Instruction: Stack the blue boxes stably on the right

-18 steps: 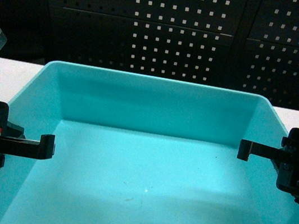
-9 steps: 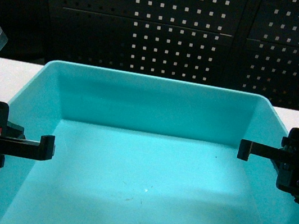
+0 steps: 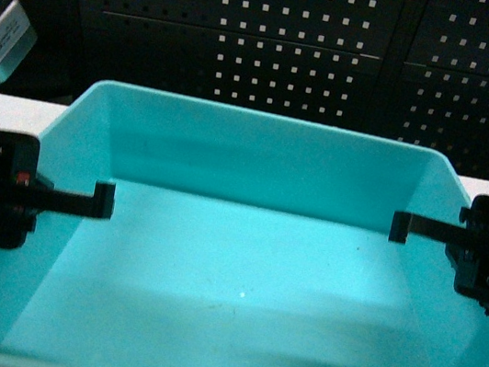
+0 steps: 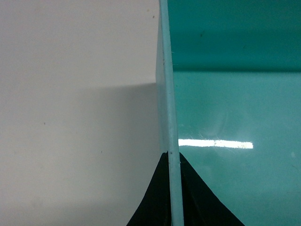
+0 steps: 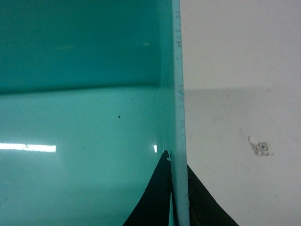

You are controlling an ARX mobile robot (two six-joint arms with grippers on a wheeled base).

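A turquoise box (image 3: pixel 241 267), one of the blue boxes, fills most of the head view and is empty inside. My left gripper (image 3: pixel 85 201) is shut on its left wall, one finger inside and one outside. In the left wrist view the thin rim (image 4: pixel 168 94) runs straight between the dark fingers of the left gripper (image 4: pixel 172 160). My right gripper (image 3: pixel 416 231) is shut on the right wall the same way. The right wrist view shows the box (image 5: pixel 84 117) and its rim pinched in the right gripper (image 5: pixel 177 159). The box's far rim slants, higher on the left.
The white table (image 3: pixel 5 108) lies under and beside the box. A black pegboard wall (image 3: pixel 293 52) stands right behind it. A small printed marker (image 5: pixel 261 148) sits on the table to the right of the box.
The left gripper has gone up and inward with the left wall, so the box's left side has risen and its near rim now shows at the bottom. The right gripper has gone up too, but less.
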